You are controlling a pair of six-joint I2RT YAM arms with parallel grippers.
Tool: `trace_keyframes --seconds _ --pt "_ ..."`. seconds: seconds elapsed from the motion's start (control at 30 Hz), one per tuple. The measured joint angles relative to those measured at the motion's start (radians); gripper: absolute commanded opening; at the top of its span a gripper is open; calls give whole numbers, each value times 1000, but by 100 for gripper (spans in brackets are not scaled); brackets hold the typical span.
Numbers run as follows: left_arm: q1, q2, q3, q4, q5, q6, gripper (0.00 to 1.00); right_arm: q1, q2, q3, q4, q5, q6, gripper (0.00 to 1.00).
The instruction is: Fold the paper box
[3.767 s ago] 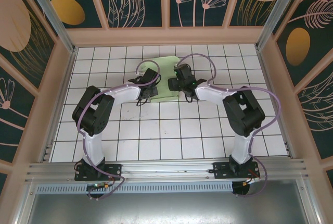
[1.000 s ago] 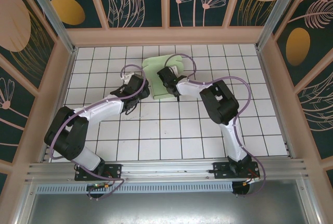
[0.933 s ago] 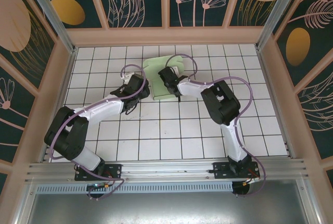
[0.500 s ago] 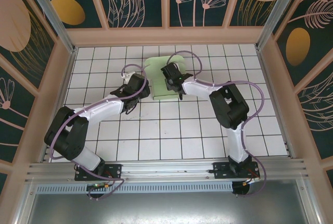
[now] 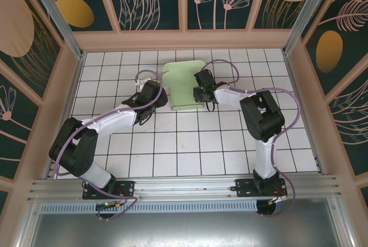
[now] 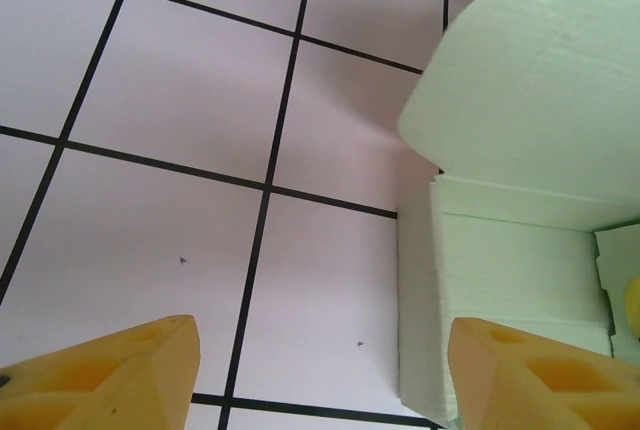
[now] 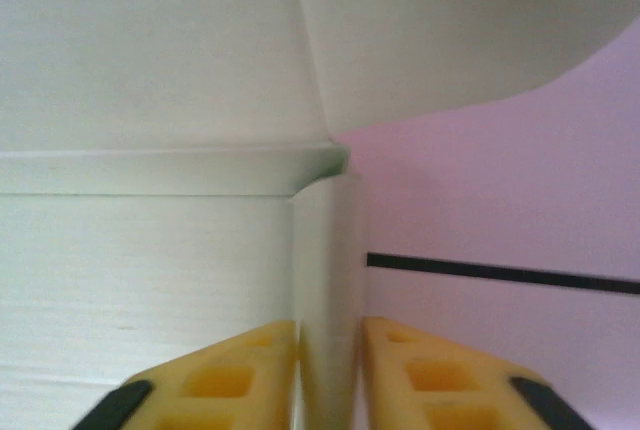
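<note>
Near the worktop's [image 5: 115,143] left-middle, the left end effector [image 5: 153,98] sits just beside the left wall of the paper box [image 5: 181,83]. Its yellow fingers [image 6: 110,370] are spread wide, with nothing between them. The box is pale green and lies on the far-middle tiles, with a rounded flap at its far side. At its right edge, the right end effector [image 5: 202,91] is nearly closed, pinching an upright side wall.

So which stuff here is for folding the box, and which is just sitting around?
For the job:
- pale mint-green card paper box
- right claw, pinching the box's side wall
- left claw, open next to the box

Just there:
- white tiled table
- dark flower-painted wall panels
</note>
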Motion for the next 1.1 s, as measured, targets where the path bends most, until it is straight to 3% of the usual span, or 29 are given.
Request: trace_keyframes --seconds 0.1,0.23,0.57,0.8,0.97,1.1 --pt "0 0 0 0 1 3 66 6 1 1 2 -16 6 0" --pt "0 1 0 0 0 8 67 25 26 37 -11 19 -7 0" --pt "0 2 0 0 0 19 67 119 179 255 -150 311 -77 0" --pt "0 2 0 0 -2 26 67 146 273 380 -216 451 -126 0" --pt "0 2 0 0 -4 27 67 145 267 380 -215 442 -145 1" --pt "0 2 0 1 -3 27 67 117 211 316 -177 331 -139 16"
